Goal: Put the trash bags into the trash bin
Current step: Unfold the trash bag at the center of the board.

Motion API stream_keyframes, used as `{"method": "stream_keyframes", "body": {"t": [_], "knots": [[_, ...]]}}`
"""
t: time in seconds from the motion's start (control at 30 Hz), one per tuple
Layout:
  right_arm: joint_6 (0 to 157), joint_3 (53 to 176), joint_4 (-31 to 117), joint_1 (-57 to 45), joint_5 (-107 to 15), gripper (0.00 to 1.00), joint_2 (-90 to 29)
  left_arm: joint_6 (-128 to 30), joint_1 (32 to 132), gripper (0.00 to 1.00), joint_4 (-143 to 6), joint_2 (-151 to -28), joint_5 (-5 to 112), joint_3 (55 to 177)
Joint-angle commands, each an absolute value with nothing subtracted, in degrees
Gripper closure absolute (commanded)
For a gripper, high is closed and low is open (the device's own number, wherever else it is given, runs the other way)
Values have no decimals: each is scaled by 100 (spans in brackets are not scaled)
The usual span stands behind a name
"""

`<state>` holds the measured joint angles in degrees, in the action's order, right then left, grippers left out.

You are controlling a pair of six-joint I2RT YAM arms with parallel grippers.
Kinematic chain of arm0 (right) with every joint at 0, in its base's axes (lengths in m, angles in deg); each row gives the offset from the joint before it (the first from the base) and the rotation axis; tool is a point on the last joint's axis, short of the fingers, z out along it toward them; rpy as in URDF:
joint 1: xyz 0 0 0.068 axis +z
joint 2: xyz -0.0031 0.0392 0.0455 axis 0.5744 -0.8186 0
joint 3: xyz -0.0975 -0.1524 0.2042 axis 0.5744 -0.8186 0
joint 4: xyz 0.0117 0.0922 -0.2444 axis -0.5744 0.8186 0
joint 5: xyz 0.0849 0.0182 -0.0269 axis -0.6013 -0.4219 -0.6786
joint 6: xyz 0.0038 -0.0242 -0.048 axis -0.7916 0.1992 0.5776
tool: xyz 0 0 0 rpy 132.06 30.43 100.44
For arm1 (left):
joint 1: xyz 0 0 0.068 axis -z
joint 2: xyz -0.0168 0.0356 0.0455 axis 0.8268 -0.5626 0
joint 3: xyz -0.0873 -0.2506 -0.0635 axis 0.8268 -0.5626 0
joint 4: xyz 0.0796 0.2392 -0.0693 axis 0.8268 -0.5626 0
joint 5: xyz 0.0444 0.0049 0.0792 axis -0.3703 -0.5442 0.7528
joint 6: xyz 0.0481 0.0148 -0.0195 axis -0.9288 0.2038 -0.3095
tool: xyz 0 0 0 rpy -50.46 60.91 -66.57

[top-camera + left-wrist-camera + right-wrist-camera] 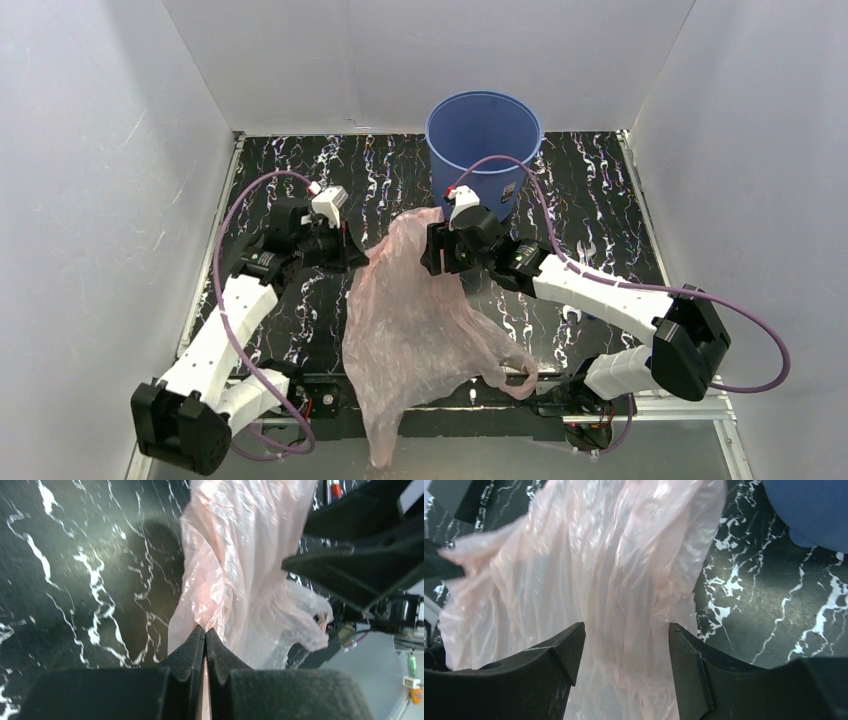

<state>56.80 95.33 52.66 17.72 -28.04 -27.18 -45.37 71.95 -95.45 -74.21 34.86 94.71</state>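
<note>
The pale-pink translucent trash bag (415,320) is spread across the middle of the black marbled table and hangs over the near edge. My left gripper (358,258) is shut on the bag's left edge; the left wrist view shows its jaws closed on the film (205,630) with the bag (240,565) stretching away. My right gripper (432,250) is open at the bag's upper right; in the right wrist view (626,630) its jaws stand wide apart over the bag (589,575). The blue trash bin (484,140) stands upright at the back, just behind the right gripper, and shows as a blue corner (809,510).
White walls enclose the table on the left, back and right. A handle loop of the bag (515,375) lies near the right arm's base. Purple cables arc over both arms. The table's bare marbled surface (590,200) shows to the right of the bin.
</note>
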Motion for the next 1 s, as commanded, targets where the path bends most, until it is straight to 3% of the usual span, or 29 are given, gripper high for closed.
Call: {"method": "stream_keyframes", "body": {"t": [0.0, 0.23, 0.53, 0.83, 0.9, 0.97], "knots": [[5567, 9644, 4463, 1806, -3093, 29, -2709, -4464, 7178, 100, -10143, -6764, 3056, 9068], [5552, 9522, 4266, 1803, -3193, 35, -2361, -4491, 7182, 100, -10670, -6032, 3123, 9252], [5618, 9715, 4554, 1796, -3091, 34, -2385, -4481, 7183, 100, -10840, -5705, 2938, 9315], [5661, 9800, 4397, 1794, -3775, 59, -2601, -4444, 7185, 100, -10823, -5440, 2867, 9297], [5674, 9768, 4314, 1782, -3774, 76, -2628, -4444, 7182, 100, -10822, -5407, 2859, 9309], [5718, 9806, 4315, 1753, -3966, 85, -2633, -4427, 7181, 100, -10822, -5330, 2896, 9306]]}}
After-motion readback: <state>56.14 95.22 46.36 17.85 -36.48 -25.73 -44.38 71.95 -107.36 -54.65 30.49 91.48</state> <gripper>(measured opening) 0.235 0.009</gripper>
